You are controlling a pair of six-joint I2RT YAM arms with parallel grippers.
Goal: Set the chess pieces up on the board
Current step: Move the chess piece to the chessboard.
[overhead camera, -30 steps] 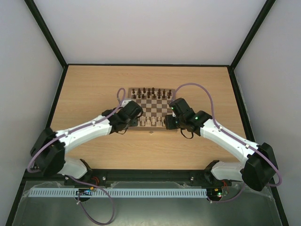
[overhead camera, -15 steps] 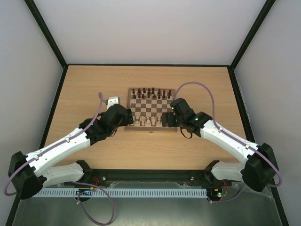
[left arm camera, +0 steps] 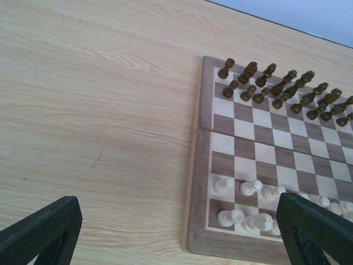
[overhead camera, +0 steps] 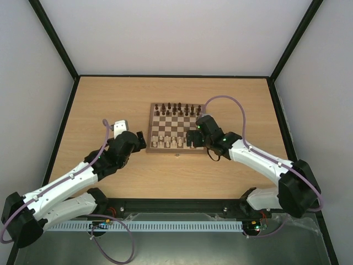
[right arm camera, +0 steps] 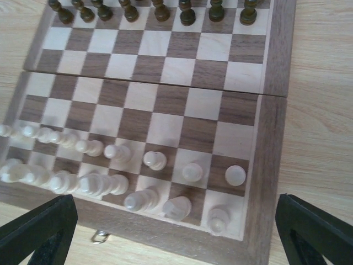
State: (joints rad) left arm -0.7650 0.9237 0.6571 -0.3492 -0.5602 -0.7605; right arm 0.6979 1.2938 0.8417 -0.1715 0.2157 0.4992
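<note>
Left gripper (overhead camera: 140, 139) is drawn back off the square brown-and-cream wooden chessboard (overhead camera: 176, 118), claw released.
Right gripper (overhead camera: 192, 139) is held over the tiny cream chess pieces (right arm camera: 156, 160), spread wide, empty.

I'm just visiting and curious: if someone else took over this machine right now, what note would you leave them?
Left end effector: open, empty, over the table left of the board.
Right end effector: open, empty, over the board's near right corner.
Pale chess pieces: standing in the two near rows; dark pieces in the two far rows.
Done: both sides look set up; none seen off the board.
Left: check each pale piece sits on its own square; some stand crowded.
</note>
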